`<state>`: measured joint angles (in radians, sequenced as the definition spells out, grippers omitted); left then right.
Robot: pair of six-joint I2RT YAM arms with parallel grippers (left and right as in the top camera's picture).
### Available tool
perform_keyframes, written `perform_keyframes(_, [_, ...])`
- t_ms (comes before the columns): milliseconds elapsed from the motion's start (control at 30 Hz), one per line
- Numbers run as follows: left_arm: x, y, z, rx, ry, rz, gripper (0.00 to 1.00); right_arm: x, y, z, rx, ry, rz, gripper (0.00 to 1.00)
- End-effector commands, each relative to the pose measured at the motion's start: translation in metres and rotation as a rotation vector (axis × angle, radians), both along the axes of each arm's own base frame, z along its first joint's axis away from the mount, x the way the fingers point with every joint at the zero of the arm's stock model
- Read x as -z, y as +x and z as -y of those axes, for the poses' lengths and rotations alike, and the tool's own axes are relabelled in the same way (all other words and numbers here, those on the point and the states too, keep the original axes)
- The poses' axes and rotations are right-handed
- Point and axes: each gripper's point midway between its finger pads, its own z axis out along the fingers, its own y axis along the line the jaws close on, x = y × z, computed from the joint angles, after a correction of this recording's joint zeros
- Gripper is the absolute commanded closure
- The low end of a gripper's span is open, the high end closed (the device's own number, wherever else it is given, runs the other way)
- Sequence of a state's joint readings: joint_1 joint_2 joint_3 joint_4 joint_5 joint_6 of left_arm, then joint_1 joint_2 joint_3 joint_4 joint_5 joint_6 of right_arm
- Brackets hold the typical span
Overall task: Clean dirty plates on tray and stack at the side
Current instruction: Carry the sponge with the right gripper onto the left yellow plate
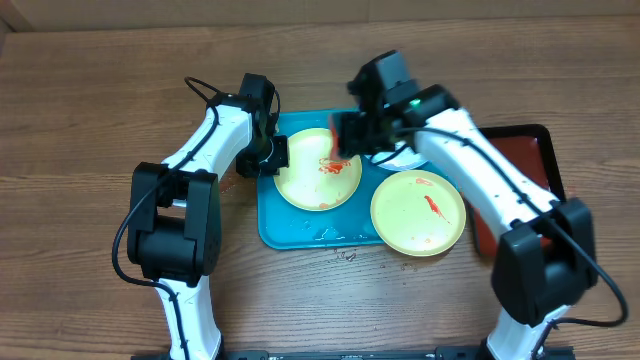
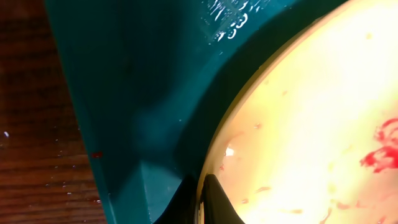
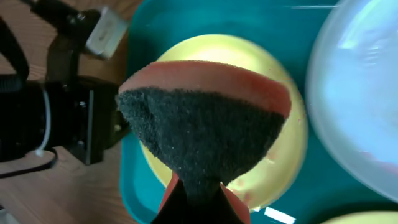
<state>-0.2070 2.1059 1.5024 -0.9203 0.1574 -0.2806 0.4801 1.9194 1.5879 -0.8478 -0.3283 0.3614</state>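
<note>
A pale yellow plate (image 1: 318,172) with red sauce stains lies on the left of the teal tray (image 1: 285,228). My left gripper (image 1: 278,155) is shut on this plate's left rim, and the left wrist view shows its jaws (image 2: 202,200) pinching the rim of the plate (image 2: 311,112). My right gripper (image 1: 352,130) is shut on a red sponge with a dark scouring face (image 3: 205,124), held over the plate's far edge (image 3: 283,162). A second yellow plate (image 1: 418,212) lies at the tray's front right. The cyan plate (image 3: 354,93) is mostly hidden under the right arm in the overhead view.
A dark red-brown tray with a black rim (image 1: 540,150) lies to the right, partly under the right arm. Bare wooden table (image 1: 90,120) surrounds the trays. Small wet spots (image 1: 345,255) mark the table just in front of the teal tray.
</note>
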Motion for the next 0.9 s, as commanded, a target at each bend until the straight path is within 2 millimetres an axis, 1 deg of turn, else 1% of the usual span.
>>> perform_keyframes(0, [0.013, -0.002, 0.005, 0.019, -0.02, -0.031, 0.96, 0.031, 0.002, -0.008, 0.075, -0.044, -0.07, 0.96])
perform_keyframes(33, [0.013, -0.002, 0.005, 0.019, -0.02, -0.03, 0.96, 0.041, 0.001, -0.008, 0.09, -0.063, -0.093, 0.96])
perform_keyframes(133, [0.013, -0.002, 0.005, 0.023, -0.02, -0.029, 0.96, 0.06, 0.002, -0.004, 0.119, -0.101, -0.122, 0.96])
perform_keyframes(233, [0.013, -0.003, 0.005, 0.027, -0.02, -0.03, 0.96, 0.072, 0.004, 0.002, 0.133, -0.139, -0.127, 0.96])
perform_keyframes(367, [0.013, -0.003, 0.005, 0.027, -0.02, -0.03, 0.96, 0.081, 0.008, 0.01, 0.156, -0.191, -0.113, 0.96])
perform_keyframes(533, [0.013, -0.004, 0.005, 0.037, -0.018, -0.036, 0.96, 0.1, 0.004, 0.012, 0.177, -0.213, -0.161, 0.96])
perform_keyframes(633, [0.013, -0.006, 0.004, 0.044, -0.017, -0.042, 0.96, 0.107, 0.003, 0.012, 0.199, -0.211, -0.186, 0.96])
perform_keyframes(733, [0.013, -0.006, 0.004, 0.047, -0.017, -0.043, 0.96, 0.111, 0.002, 0.008, 0.209, -0.195, -0.207, 0.96])
perform_keyframes(867, [0.013, -0.006, 0.004, 0.052, -0.017, -0.042, 0.96, 0.116, 0.001, -0.004, 0.195, -0.15, -0.224, 0.96])
